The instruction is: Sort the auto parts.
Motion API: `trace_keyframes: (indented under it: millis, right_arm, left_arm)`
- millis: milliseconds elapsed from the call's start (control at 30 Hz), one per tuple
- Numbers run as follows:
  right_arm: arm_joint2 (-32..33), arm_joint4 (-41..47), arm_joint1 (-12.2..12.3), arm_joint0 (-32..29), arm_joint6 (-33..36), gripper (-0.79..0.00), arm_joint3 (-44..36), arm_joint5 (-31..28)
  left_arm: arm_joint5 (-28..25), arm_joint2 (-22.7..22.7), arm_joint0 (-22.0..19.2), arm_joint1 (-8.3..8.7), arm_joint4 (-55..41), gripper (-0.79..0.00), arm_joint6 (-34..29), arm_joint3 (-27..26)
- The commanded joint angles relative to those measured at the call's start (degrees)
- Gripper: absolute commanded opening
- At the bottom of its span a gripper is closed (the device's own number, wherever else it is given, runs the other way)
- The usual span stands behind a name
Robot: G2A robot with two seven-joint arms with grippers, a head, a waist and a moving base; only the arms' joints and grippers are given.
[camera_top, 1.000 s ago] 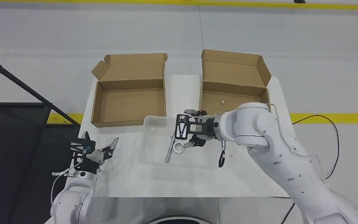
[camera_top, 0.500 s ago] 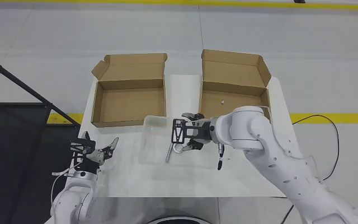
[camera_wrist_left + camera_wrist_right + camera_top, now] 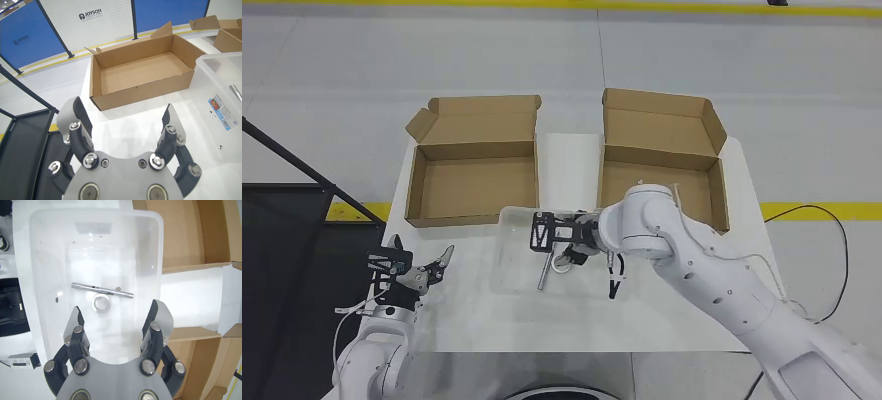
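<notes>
Over the last second the right arm had swung left from the right side of the clear bin until the right gripper hung over the bin's middle, fingers spread wide and holding nothing. That put it almost directly above the two parts left inside: a metal rod lying flat on the bin floor and a metal ring just to the rod's right, touching it or very nearly so. It looked like the approach to the next pick, with neither part lifted yet. Beyond the bin stood the two open cardboard boxes, the left box bare inside and the right box partly covered by the arm. The left gripper hung at the near left corner of the counter, also spread and empty, well apart from the bin. The ring's closeness to the rod seemed the main hindrance, since closing on one could nudge the other, and the bin walls limited a sideways approach.
</notes>
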Motion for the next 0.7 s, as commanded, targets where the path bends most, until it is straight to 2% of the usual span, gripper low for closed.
trace_keyframes:
  millis: [0, 67, 300, 667]
  right_arm:
    - [-1.5, 1.2, -0.8, 0.8, 0.3, -0.197, 1.6, 0.5]
    - [-3.2, 1.9, -1.7, 1.5, 0.8, -0.277, 3.6, 1.1]
    - [-6.8, 3.9, -4.5, 3.6, 2.8, -0.409, 9.9, 5.1]
    - [-10.4, 4.2, -8.2, 5.4, 4.9, -0.425, 17.4, 9.5]
  left_arm:
    - [0.0, 0.0, 0.0, 0.00, 0.0, 0.000, 0.0, 0.0]
    - [0.0, 0.0, 0.0, 0.00, 0.0, 0.000, 0.0, 0.0]
    - [0.0, 0.0, 0.0, 0.00, 0.0, 0.000, 0.0, 0.0]
    - [0.0, 0.0, 0.0, 0.00, 0.0, 0.000, 0.0, 0.0]
